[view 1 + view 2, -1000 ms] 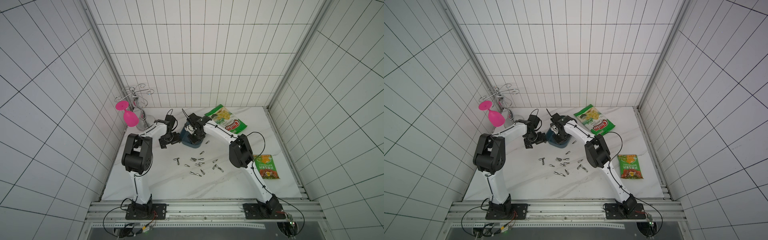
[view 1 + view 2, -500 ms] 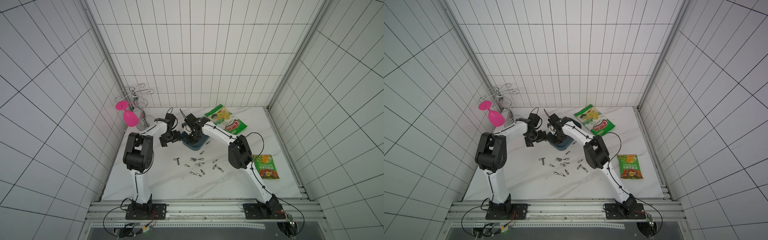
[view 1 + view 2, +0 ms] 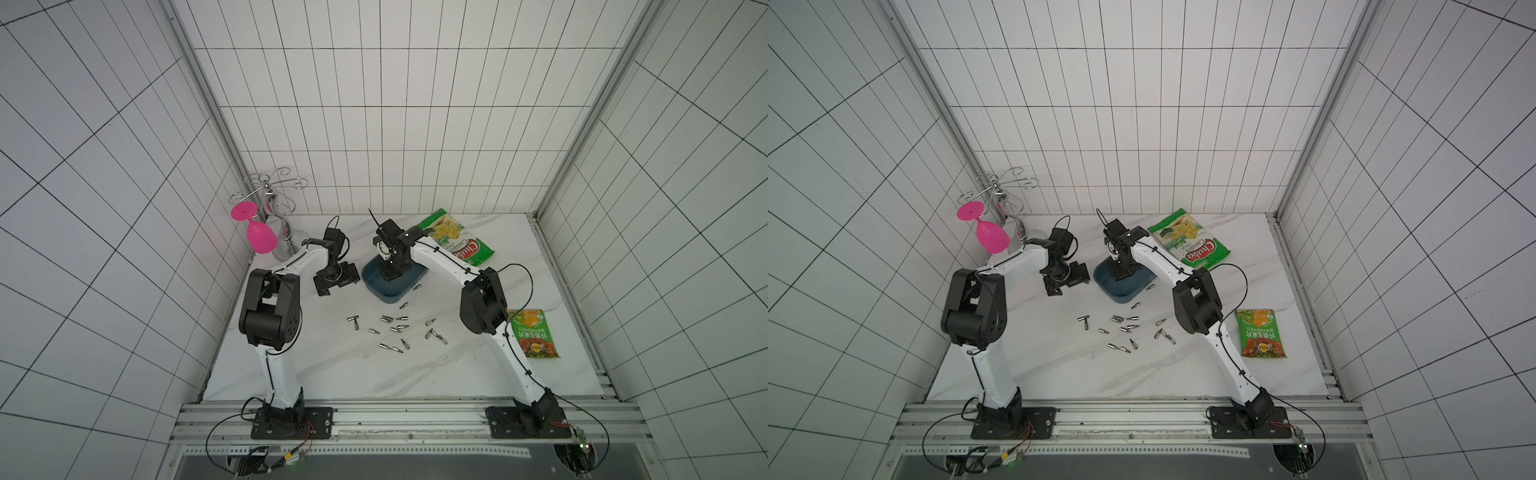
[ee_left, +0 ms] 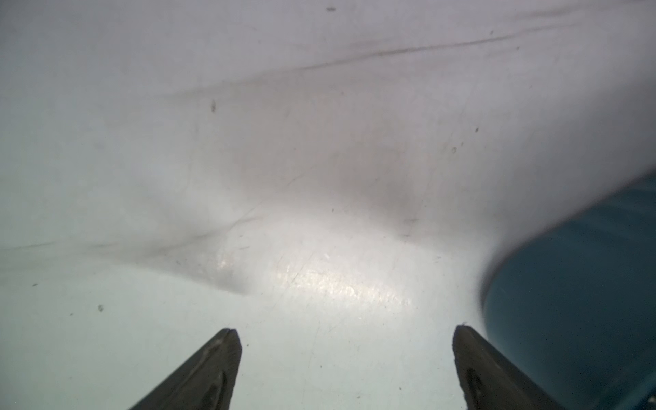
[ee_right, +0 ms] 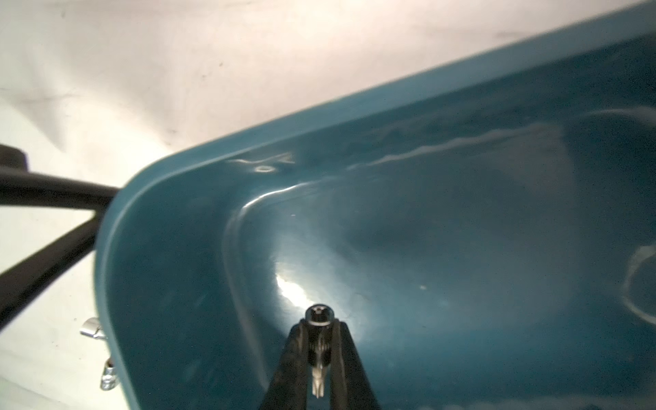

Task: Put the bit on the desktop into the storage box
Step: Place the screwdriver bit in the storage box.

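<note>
One screwdriver bit (image 5: 319,315) is being held clamped in the right gripper (image 5: 321,324) inside the storage box (image 5: 248,136), not yet released, while the left gripper (image 4: 346,328) is being held wide and empty beside it, many loose bits (image 3: 394,329) lying on the desktop (image 3: 374,374)

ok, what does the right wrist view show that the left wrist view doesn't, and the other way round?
Right wrist only: the right gripper shut on a bit, held over the inside of the storage box, plus two loose bits outside its wall.
Left wrist only: the left gripper open, nothing between its jaws, over the desktop.
Shared: part of the storage box and some desktop.
</note>
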{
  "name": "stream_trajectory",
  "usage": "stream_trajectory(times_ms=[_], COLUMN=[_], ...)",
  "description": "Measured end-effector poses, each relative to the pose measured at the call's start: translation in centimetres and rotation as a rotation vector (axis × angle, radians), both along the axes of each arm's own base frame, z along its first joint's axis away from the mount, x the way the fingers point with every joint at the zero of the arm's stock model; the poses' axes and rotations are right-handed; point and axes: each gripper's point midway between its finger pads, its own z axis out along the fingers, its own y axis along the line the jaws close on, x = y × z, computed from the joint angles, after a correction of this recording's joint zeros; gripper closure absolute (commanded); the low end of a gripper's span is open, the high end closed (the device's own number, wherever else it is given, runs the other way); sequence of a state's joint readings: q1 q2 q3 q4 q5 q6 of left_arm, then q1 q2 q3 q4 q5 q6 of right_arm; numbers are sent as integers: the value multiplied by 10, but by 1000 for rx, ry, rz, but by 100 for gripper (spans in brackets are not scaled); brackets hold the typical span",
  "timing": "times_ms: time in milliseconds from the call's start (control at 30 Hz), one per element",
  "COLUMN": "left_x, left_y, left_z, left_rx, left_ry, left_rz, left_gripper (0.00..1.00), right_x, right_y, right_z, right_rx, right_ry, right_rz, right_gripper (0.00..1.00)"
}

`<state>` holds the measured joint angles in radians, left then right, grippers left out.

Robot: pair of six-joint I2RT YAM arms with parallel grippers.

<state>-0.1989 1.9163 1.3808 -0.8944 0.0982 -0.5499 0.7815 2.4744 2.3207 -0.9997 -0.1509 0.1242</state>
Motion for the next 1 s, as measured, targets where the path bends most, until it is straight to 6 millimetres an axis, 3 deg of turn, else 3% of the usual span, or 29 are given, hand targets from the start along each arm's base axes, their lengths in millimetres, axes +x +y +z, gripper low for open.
stream_trajectory(times_ms=[233,400,500,800,1000], left_x=[-16,-32,-42,-65,-71], left_y=[-3,-16,-23,-17,-16], left_z=[11,7,1,-17,-12], left_rx=[-4,3,15,57,61], left_ry=[-16,7,27,86,68], left_rz=[-10,-44,-59,-42,-46], left_gripper=[3,3,3,3,3], right_x=[21,21,21,20,21], right_y=[-24,-30,-31,-32,-34], right_z=[-16,-35,-34,-30,-31], right_rx=[-73,-119,-124,-135,-137], right_ry=[-20,-6,-9,-8,-5], right_rz=[-41,-37,-33,-17,-18], right_gripper=[100,100,100,77,59])
